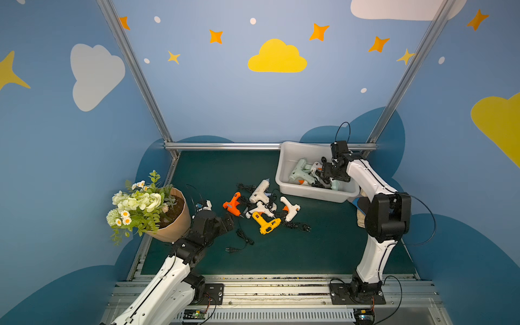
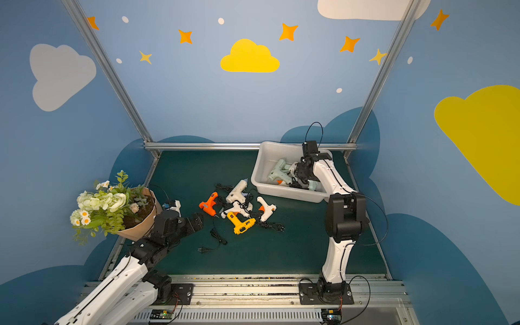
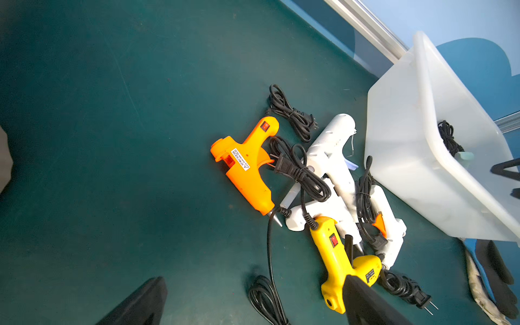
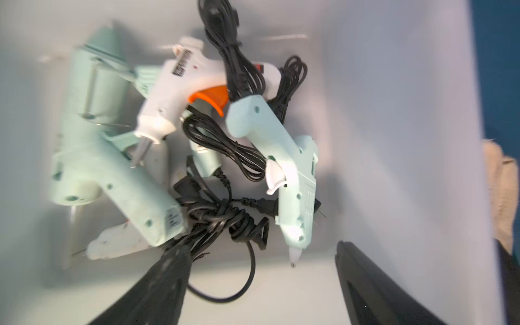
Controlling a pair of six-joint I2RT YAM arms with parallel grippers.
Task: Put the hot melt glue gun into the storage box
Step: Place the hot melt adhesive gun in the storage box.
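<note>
The storage box [image 1: 283, 168] stands at the back right of the green mat, tilted, with several mint and white glue guns and black cords inside. My right gripper [image 1: 327, 176] hangs over its inside, open. A small mint glue gun [image 4: 292, 180] lies loose on the box floor just beyond the right gripper [image 4: 259, 278]. Left of the box, a pile on the mat holds an orange glue gun [image 1: 233, 203], a yellow one [image 1: 266, 223] and three white ones [image 1: 260, 191]. My left gripper [image 1: 228, 222] sits open beside the pile, the yellow glue gun [image 3: 337, 264] partly behind one finger [image 3: 365, 304].
A paper-wrapped flower pot [image 1: 157, 211] leans at the mat's left edge, close to my left arm. A loose black cord with a plug [image 1: 242, 239] lies in front of the pile. A cloth [image 3: 489, 278] lies beside the box's near right side.
</note>
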